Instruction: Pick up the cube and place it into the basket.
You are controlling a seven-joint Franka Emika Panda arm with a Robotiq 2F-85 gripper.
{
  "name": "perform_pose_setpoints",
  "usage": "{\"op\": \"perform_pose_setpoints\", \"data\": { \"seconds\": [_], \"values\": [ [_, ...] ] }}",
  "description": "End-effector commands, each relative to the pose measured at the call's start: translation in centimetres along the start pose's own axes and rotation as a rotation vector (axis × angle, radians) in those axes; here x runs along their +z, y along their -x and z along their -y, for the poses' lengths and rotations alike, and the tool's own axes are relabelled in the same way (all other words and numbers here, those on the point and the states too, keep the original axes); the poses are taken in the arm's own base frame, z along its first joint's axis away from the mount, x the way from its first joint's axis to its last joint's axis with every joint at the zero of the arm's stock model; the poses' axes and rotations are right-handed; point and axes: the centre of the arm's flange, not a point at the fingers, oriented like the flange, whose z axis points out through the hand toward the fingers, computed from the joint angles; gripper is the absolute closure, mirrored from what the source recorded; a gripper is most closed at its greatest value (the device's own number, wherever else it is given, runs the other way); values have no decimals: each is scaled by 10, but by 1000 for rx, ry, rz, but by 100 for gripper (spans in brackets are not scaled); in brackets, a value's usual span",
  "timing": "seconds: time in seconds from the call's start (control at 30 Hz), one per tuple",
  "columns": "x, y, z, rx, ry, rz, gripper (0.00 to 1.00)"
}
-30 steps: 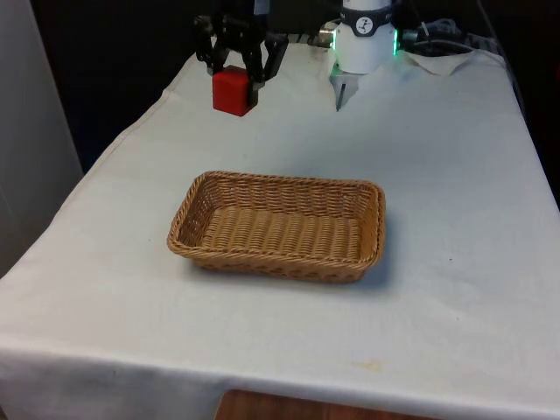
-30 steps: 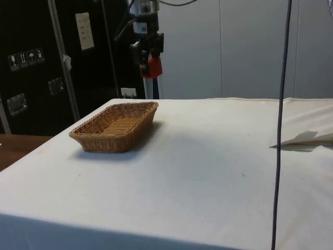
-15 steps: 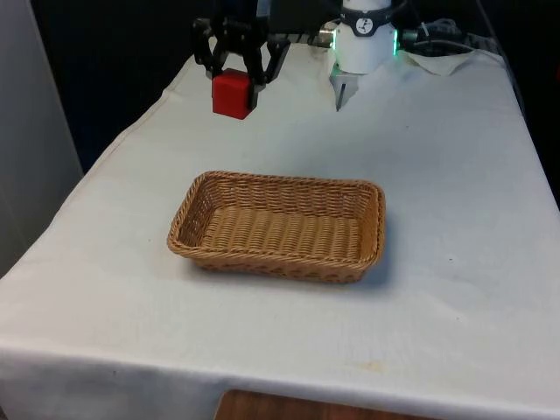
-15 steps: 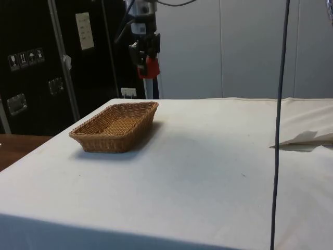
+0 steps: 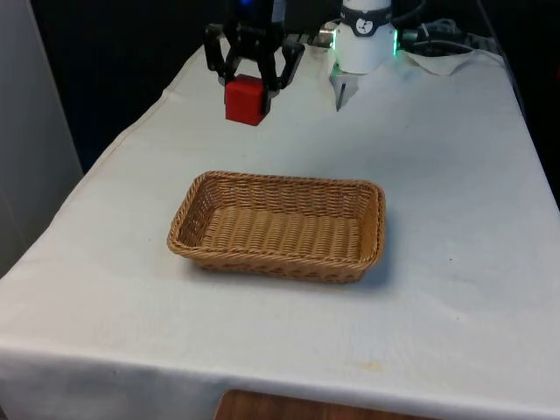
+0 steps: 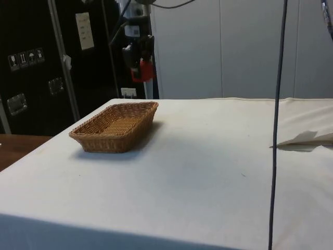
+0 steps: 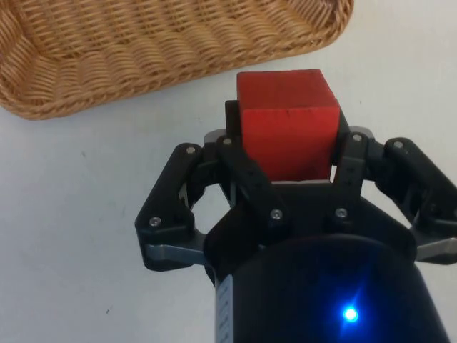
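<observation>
Gripper has shifted basketward — red cube clamped, short of basket rim.

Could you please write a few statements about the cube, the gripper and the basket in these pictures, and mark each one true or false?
1. The gripper holds the red cube clear of the table. True.
2. The cube already lies inside the wicker basket. False: the basket has nothing in it, and the cube is in the air beyond its far rim.
3. The basket sits flat on the white cloth. True.
4. The cube is blue. False: it is red in the front, side and wrist views.
5. The basket is round. False: it is rectangular with rounded corners.
</observation>
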Motion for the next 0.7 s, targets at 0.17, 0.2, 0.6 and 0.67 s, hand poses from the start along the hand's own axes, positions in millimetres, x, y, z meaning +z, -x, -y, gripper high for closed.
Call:
{"op": "perform_pose_setpoints", "data": {
  "seconds": [0.17, 0.2, 0.6, 0.67],
  "values": [
    [4, -5, 12, -22, -8, -2, 100],
    [4, -6, 13, -25, -8, -2, 100],
    [14, -15, 34, -84, -12, -6, 100],
    [16, -15, 37, -92, -13, -7, 100]
  ]
}}
